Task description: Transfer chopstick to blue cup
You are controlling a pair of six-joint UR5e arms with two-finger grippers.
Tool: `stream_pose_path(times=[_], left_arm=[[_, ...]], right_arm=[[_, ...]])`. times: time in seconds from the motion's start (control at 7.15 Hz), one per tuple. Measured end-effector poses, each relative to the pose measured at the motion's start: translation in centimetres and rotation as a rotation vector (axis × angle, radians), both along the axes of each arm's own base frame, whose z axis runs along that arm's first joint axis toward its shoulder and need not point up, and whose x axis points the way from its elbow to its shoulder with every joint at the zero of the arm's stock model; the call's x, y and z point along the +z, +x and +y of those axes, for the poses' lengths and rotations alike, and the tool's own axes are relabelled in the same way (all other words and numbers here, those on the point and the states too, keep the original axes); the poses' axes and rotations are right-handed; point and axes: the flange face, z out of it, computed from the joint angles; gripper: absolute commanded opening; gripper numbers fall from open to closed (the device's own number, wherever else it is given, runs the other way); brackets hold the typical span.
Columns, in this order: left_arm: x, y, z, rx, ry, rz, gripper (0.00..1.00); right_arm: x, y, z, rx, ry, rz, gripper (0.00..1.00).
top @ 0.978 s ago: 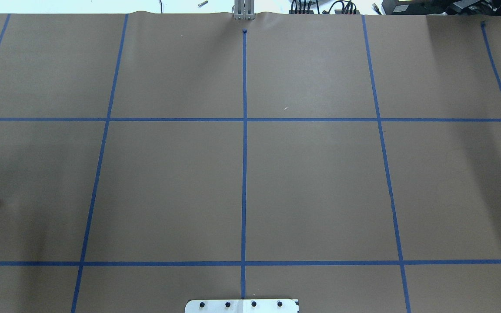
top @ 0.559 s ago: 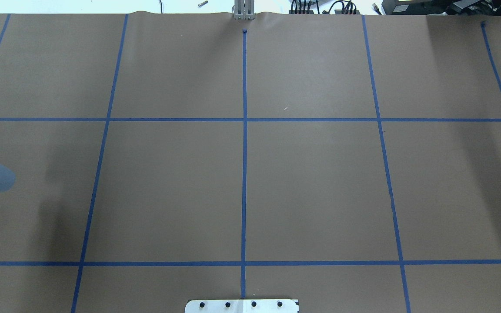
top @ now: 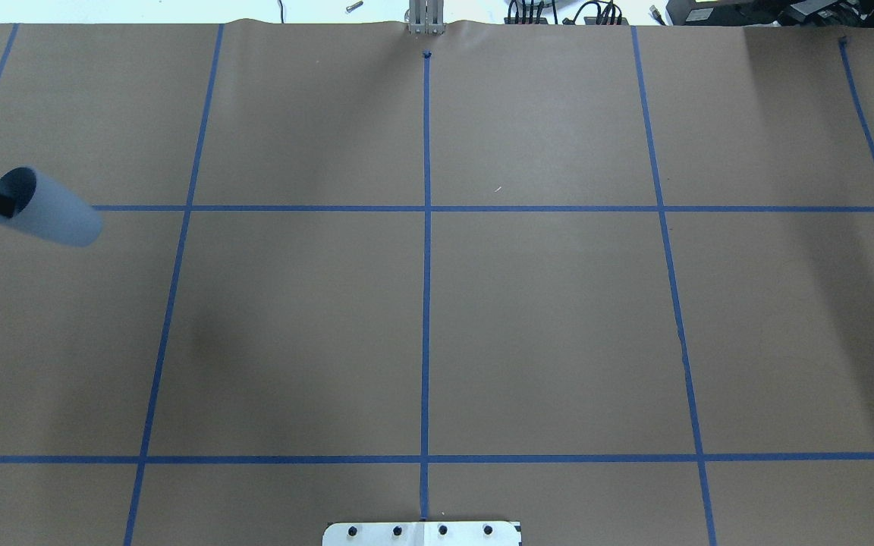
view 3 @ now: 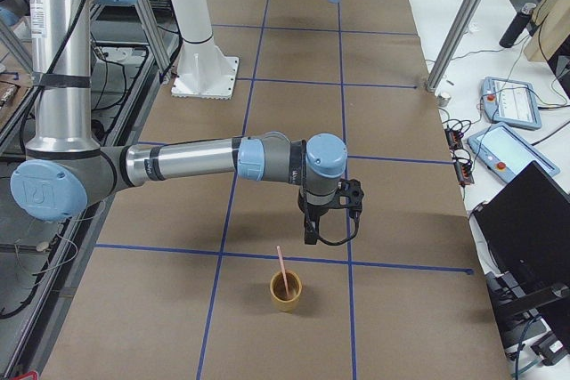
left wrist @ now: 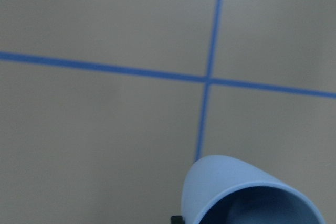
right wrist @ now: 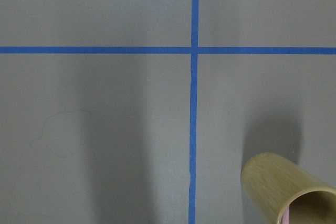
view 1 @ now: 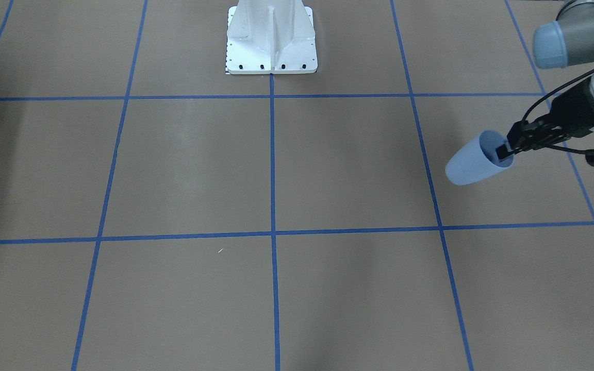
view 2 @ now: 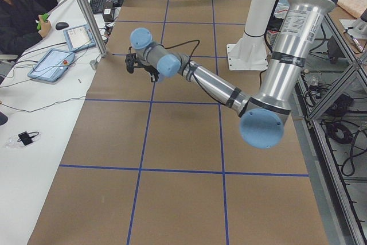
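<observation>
The left hand [view 1: 506,150] was clenched on the rim of the blue cup [view 1: 475,163], with one black finger inside the cup and the other outside. The blue cup was up in the air, off the brown surface [top: 558,318], over the end on the robot's left side. Its mouth was at the hand and its bottom pointed away from the hand. From the right side camera the cup looked small and far away, hanging about straight under the hand. The chopstick [view 3: 281,270] was well apart from it, near the other end of the surface. It was pale pink and stood leaning inside a wooden cup [view 3: 286,292], with its top poking out high above the rim. The wooden cup stood on the surface just past one of the blue tape lines [top: 427,303]. The right hand [view 3: 313,236] pointed down, near the wooden cup but not touching it or the chopstick. That hand was open. The robot's white base [view 1: 271,41] sat at the middle of one long edge. A person [view 2: 17,10] in dark clothes sat at a desk beside the surface.
</observation>
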Motion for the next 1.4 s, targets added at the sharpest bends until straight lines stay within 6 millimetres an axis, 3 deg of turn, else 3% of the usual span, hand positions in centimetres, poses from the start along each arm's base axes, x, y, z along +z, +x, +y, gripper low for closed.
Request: stream_pose_path(times=[0.28,0.42,0.56,0.7,0.98,1.12,1.4], left_arm=[[-9.0,13.6,0.4,-0.024,-0.047,-0.088,0.00],[-12.4,19.3,0.6,-0.037,-0.067,-0.107,0.00],[-14.8,23.7,0.9,-0.053,-0.079,-0.113,0.00],[-16.0,26.9,1.2,-0.068,-0.084,-0.109,0.00],[-16.7,31.1,1.6,-0.074,-0.074,-0.118,0.00],[-16.9,32.7,2.1,-0.071,-0.065,-0.130,0.00],[-16.2,34.1,2.5,-0.063,-0.067,-0.151,0.00]], right_arm=[[-0.5,-0.2,-0.2,0.002,0.006,-0.026,1.00],[-0.8,-0.3,-0.4,0.001,0.008,-0.033,1.00],[-1.3,-0.4,-0.9,0.000,0.013,-0.034,1.00],[-1.7,-0.4,-1.5,-0.001,0.023,-0.025,1.00],[-1.8,-0.2,-1.5,-0.006,0.040,-0.007,1.00],[-1.8,-0.2,-1.5,-0.005,0.041,-0.004,1.00],[-2.2,-0.2,-1.4,-0.003,0.046,-0.004,1.00]])
